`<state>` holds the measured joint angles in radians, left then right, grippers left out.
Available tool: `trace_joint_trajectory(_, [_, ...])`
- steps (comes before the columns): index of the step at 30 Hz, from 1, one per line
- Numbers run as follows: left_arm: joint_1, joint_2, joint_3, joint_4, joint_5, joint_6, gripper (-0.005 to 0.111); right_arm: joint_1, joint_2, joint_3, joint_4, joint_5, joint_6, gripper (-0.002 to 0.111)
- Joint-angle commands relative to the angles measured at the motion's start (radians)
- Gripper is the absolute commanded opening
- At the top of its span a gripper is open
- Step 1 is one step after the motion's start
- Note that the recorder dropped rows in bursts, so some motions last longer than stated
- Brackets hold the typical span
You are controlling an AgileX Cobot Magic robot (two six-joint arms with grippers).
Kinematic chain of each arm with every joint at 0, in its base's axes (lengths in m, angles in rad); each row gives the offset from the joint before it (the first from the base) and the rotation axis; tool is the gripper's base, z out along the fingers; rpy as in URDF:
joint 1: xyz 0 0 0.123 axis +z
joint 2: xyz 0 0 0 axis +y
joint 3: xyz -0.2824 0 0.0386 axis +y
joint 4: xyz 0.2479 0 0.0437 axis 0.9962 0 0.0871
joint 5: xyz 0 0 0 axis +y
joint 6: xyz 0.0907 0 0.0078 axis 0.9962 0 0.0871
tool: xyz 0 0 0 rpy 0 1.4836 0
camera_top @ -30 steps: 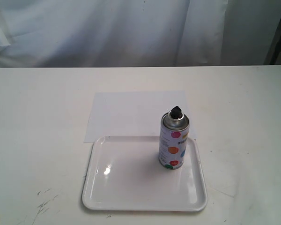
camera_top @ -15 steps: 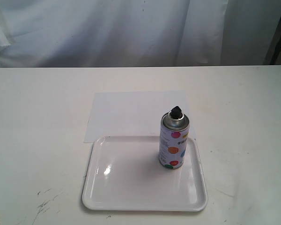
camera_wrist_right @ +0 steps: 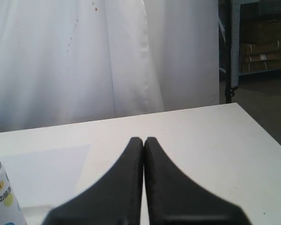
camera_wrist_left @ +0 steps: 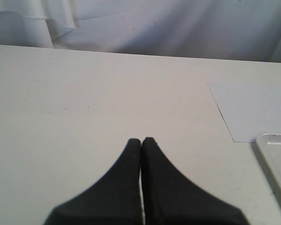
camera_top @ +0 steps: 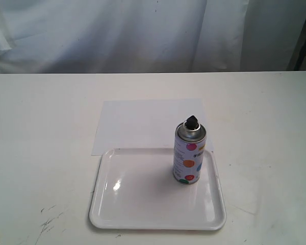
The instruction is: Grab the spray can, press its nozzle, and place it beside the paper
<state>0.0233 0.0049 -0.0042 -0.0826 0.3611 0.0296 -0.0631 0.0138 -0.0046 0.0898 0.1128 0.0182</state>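
Note:
The spray can [camera_top: 189,154], white with coloured dots, stands upright on the right side of the glossy white tray [camera_top: 143,217]. Its black nozzle [camera_top: 192,122] tops the silver dome. Behind the tray lies the paper [camera_top: 143,122], flat on the table. Neither gripper shows in the exterior view. My left gripper [camera_wrist_left: 141,140] is shut and empty over bare table, with the paper [camera_wrist_left: 253,110] and a tray corner [camera_wrist_left: 276,145] off to one side. My right gripper [camera_wrist_right: 144,139] is also shut and empty; the can's edge [camera_wrist_right: 2,197] and the paper [camera_wrist_right: 42,168] appear beside it.
A white cloth backdrop [camera_top: 117,35] hangs behind the table. The table's right edge [camera_wrist_right: 267,136] drops off toward a dark floor and shelving. Scuff marks [camera_top: 48,219] mark the tabletop at the front left.

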Motion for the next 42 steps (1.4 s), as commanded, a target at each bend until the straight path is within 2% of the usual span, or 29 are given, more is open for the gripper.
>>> trace_joint_trajectory(1, [-0.005,-0.005,0.004,-0.005,-0.005,0.005,0.0,-0.008,-0.01,0.005,-0.047,0.036,0.005,0.0])
trace_joint_trajectory(10, [-0.005,-0.005,0.004,-0.005,-0.005,0.005,0.0,-0.014,-0.014,0.005,-0.078,0.219,0.031,0.0])
trace_joint_trajectory(25, [-0.005,-0.005,0.004,-0.005,-0.005,0.005,0.0,-0.065,-0.014,0.005,-0.083,0.234,0.023,0.0])
trace_joint_trajectory(42, [-0.005,-0.005,0.004,-0.005,-0.005,0.005,0.0,-0.065,-0.014,0.005,-0.083,0.234,0.023,0.0])
